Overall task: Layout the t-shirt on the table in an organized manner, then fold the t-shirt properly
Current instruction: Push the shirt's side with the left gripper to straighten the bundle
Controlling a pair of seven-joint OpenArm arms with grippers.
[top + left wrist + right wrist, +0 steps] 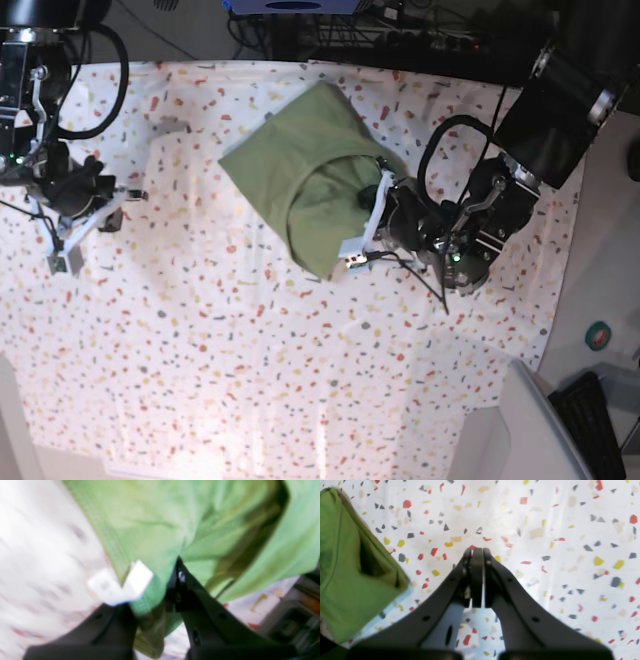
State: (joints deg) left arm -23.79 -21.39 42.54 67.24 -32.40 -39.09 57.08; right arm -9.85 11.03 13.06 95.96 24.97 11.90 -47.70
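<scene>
The olive-green t-shirt lies bunched on the speckled table, back of centre. My left gripper is at the shirt's near right edge. In the blurred left wrist view the gripper is shut on a fold of the t-shirt beside a hem and a white tag. My right gripper is far left, apart from the shirt. In the right wrist view it is shut and empty over the table, with the t-shirt at the left edge.
A plain grey-white surface adjoins the table's front right corner. Dark equipment and cables line the back edge. The left arm's body and cables hang over the table's right side.
</scene>
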